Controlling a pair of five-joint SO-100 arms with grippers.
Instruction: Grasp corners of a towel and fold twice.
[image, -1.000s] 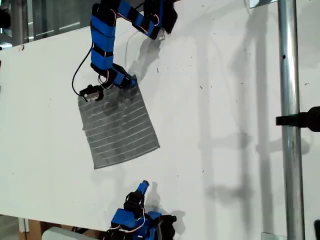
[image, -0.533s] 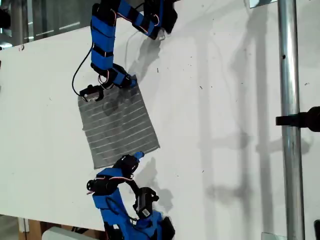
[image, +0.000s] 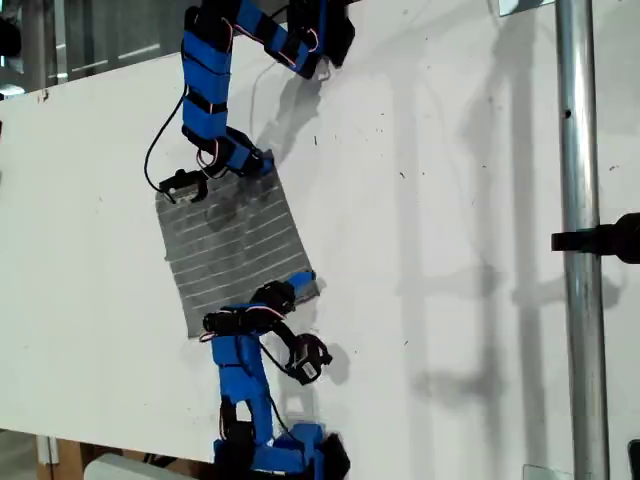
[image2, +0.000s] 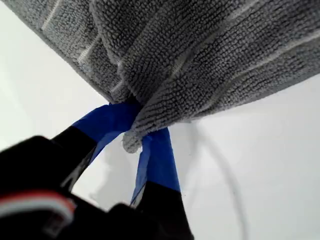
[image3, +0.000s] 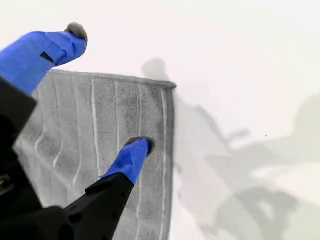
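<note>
- Towel (image: 235, 255) lies flat on the white worktop (image: 450, 200), toward the exterior view's left, between the two arms.
- My first gripper (image2: 137, 135) is the arm at the top of the exterior view (image: 262, 165). Its blue fingers (image2: 157, 160) are clenched on a towel corner (image2: 132, 142); the cloth bunches and puckers up between them.
- My second gripper (image3: 107, 92) comes in from the bottom of the exterior view (image: 290, 290), at the towel's edge nearest that arm.
- Its fingers are spread apart: one fingertip (image3: 135, 150) hovers above the cloth just inside the side hem, the other (image3: 65, 42) sits off the cloth, beyond the end hem.
- Nearest free corner (image3: 170, 85) lies flat, near the second gripper's fingers but not between them.
</note>
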